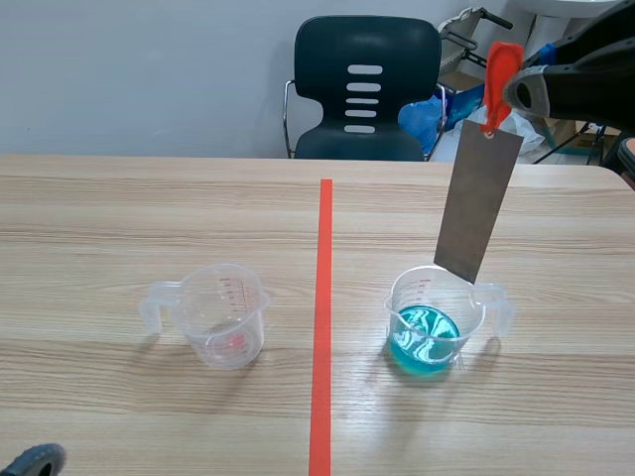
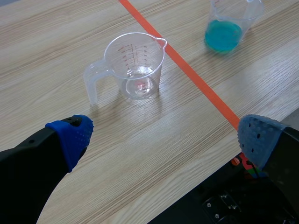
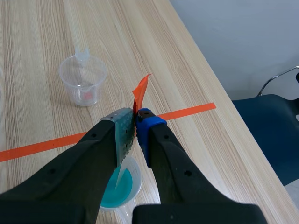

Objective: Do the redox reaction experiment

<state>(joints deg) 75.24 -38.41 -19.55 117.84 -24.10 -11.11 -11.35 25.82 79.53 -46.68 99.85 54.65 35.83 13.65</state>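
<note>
Holding the right gripper [image 3: 135,123] clamped on an orange clip [image 1: 499,74], I see the grey metal strip [image 1: 478,203] hang from it, lower end at the rim of the blue-liquid cup [image 1: 402,312] directly beneath. My left gripper [image 2: 164,134] stands with fingers wide apart; the empty cup [image 2: 135,63] sits ahead of it

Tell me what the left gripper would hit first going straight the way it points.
Likely the clear measuring cup, straight ahead of the open left gripper; depth is unclear, so it might touch the table short of the cup.
</note>
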